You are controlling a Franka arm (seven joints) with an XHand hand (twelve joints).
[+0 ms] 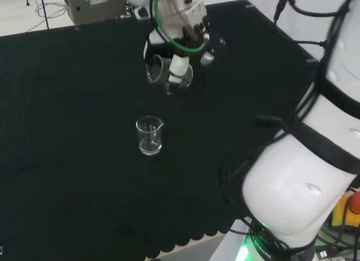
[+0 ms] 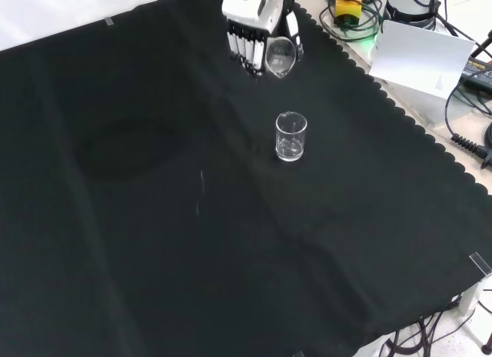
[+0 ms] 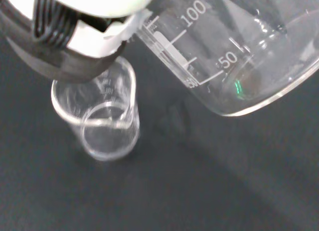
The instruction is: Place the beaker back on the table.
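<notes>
The hand (image 1: pixel 175 67) hangs above the cloth with its fingers curled round a clear glass beaker (image 1: pixel 160 71), which lies tilted well over, its mouth toward the left of the head view. The front view has the hand (image 2: pixel 247 30) near the top edge, the held beaker (image 2: pixel 281 55) at its right. Close up in the wrist view, the held beaker (image 3: pixel 234 52) carries white scale marks and looks empty. A second, smaller clear beaker (image 1: pixel 149 135) stands upright on the black cloth below the hand (image 3: pixel 84 32); it appears again as the smaller beaker (image 2: pixel 291 136) and the smaller beaker (image 3: pixel 99 121).
The black cloth (image 2: pixel 154 218) has a scalloped edge (image 2: pixel 400 111) at the right of the front view, with cables and a white sheet (image 2: pixel 419 61) beyond it. A grey box (image 1: pixel 93 5) sits past the far edge in the head view.
</notes>
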